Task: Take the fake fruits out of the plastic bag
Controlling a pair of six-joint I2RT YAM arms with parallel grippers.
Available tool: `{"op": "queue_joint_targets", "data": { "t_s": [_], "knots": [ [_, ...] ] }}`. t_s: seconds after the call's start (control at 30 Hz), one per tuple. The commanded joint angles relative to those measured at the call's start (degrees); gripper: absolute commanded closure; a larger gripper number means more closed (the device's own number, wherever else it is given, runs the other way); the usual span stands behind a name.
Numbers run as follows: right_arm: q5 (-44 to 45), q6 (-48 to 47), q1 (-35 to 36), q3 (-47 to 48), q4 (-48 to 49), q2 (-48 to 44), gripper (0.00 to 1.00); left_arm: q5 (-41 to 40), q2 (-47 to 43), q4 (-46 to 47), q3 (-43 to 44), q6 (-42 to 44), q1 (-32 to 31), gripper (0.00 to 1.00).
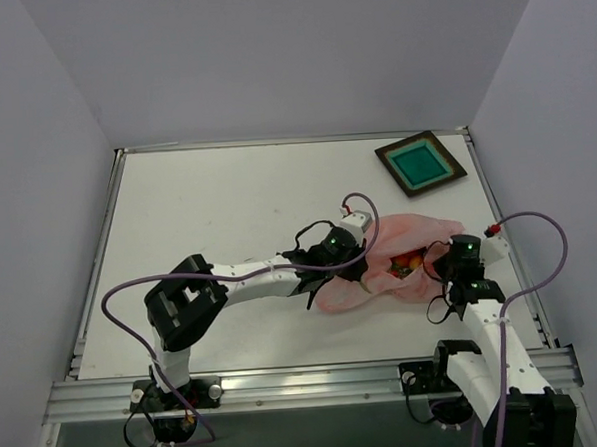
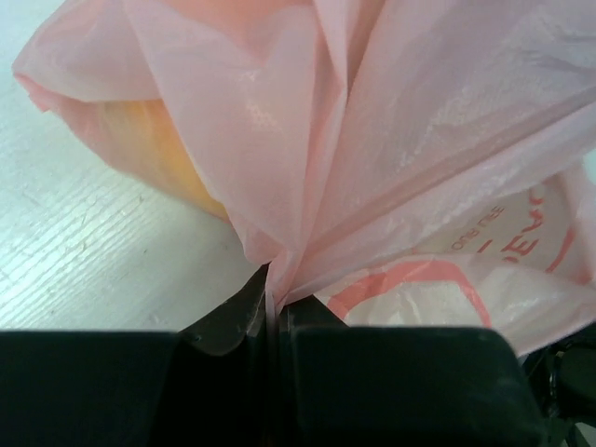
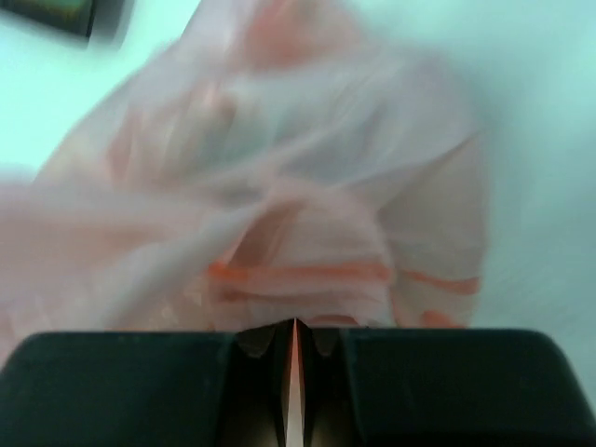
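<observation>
Either side of the plastic bag point(image 1: 424, 232), my left gripper point(image 2: 276, 317) and right gripper point(image 3: 294, 358) each clamp its film. That should spread its mouth, exposing the fake fruits point(image 1: 407, 263).

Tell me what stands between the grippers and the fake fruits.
Only the film of the plastic bag. The left gripper and the right gripper are each shut on a pinch of it; the fake fruits lie inside, between the two grips, some showing from above.
</observation>
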Motion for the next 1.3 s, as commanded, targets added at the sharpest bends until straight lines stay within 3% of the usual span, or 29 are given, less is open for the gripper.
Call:
{"op": "queue_joint_targets", "data": {
  "t_s": [0.0,0.1,0.2,0.23,0.33,0.43,0.5,0.63,0.67,0.7,0.77,0.83,0.87,1.03,1.27],
  "knots": [
    [9.1,-1.2,-5.9,3.7,1.1,-0.1,1.0,-1.3,-5.0,-0.4,0.6,2.0,-0.5,0.98],
    [8.2,-4.1,-10.1,5.0,0.6,-2.4,1.0,-1.6,-7.0,-0.3,-0.1,2.8,-0.6,0.98],
    [-2.0,-7.2,-9.8,8.0,-1.2,-5.1,0.82,1.0,-8.6,1.7,-0.8,2.2,-0.7,0.98],
    [-7.7,-8.1,-9.1,9.8,-1.7,-5.9,0.66,2.4,-8.6,3.8,-1.0,0.8,-0.7,0.98],
    [-9.3,-10.7,-2.8,12.4,-5.1,-8.6,0.47,6.3,-8.5,8.4,-1.5,-1.0,-1.2,0.98],
    [-8.2,-12.1,1.0,14.3,-8.8,-12.8,0.37,6.9,-8.0,10.5,-1.4,-1.8,-1.8,0.98],
    [-8.3,-12.3,1.1,16.0,-12.1,-14.1,0.37,7.1,-7.2,10.5,-0.5,-1.7,-1.8,0.98],
    [-12.5,-12.3,1.1,20.5,-15.6,-15.0,0.39,6.9,-6.1,11.2,0.6,-1.8,-1.8,0.98],
    [-13.9,-12.3,1.1,21.7,-15.7,-14.8,0.45,7.1,-5.6,11.3,0.7,-2.0,-1.8,0.98],
    [-16.4,-11.9,1.1,22.2,-15.7,-14.6,0.59,7.1,-5.3,11.3,0.5,-2.2,-1.8,0.98],
    [-19.3,-10.5,1.2,22.4,-15.4,-12.4,0.77,6.7,-5.0,12.0,-0.2,-3.0,-1.9,0.98],
    [-22.0,-10.2,1.3,20.9,-14.8,-10.4,0.92,6.4,-5.0,13.1,-1.5,-3.8,-1.9,0.98],
    [-22.3,-9.6,1.5,19.9,-14.1,-10.1,0.95,6.3,-5.1,13.4,-1.9,-4.2,-2.0,0.98],
    [-19.2,-9.6,4.0,11.4,-12.2,-9.8,0.97,5.4,-5.1,13.9,-2.3,-4.2,-2.5,0.98],
    [-14.2,-8.7,7.9,8.4,-6.4,-4.3,0.97,5.1,-6.5,15.2,-2.0,-4.6,-2.5,0.98]
  ]
}}
